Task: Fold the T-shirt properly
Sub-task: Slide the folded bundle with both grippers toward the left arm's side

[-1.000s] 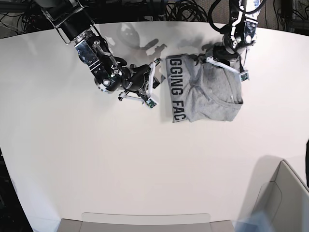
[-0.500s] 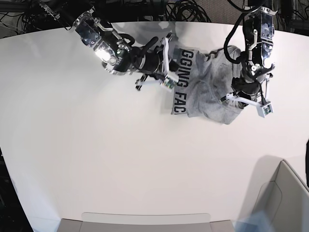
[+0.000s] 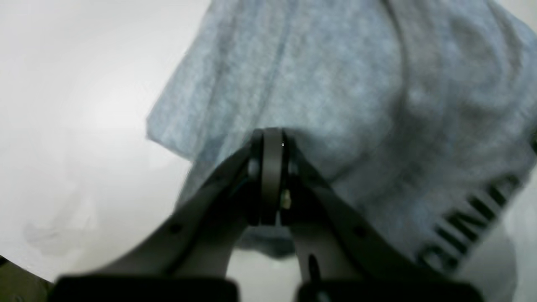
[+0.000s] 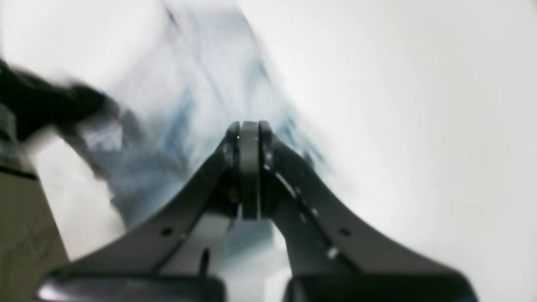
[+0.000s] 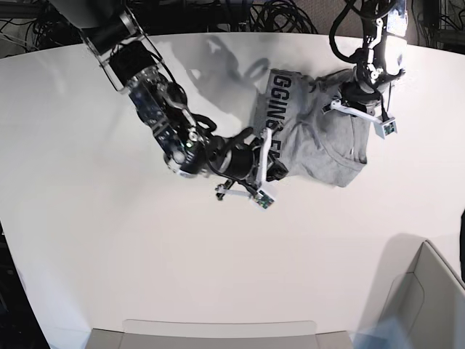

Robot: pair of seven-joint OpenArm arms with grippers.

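Note:
The heather-grey T-shirt [image 5: 312, 138] lies crumpled on the white table [image 5: 109, 240] at the back right, with black lettering along its left edge. My left gripper [image 5: 352, 102] is at the shirt's upper right part. In the left wrist view the left gripper [image 3: 272, 138] has its jaws together, empty above the shirt. My right gripper [image 5: 275, 166] is at the shirt's lower left corner and hides the end of the lettering. In the blurred right wrist view the right gripper [image 4: 247, 130] has its jaws together in the air above the shirt.
A cardboard box [image 5: 429, 298] stands at the front right corner. A pale tray [image 5: 218, 334] sits at the front edge. Cables [image 5: 276, 14] lie behind the table's far edge.
My right gripper has swung from the shirt's upper left edge down to its lower left corner. My left gripper has moved back up to the shirt's upper right. The shirt has shifted and turned.

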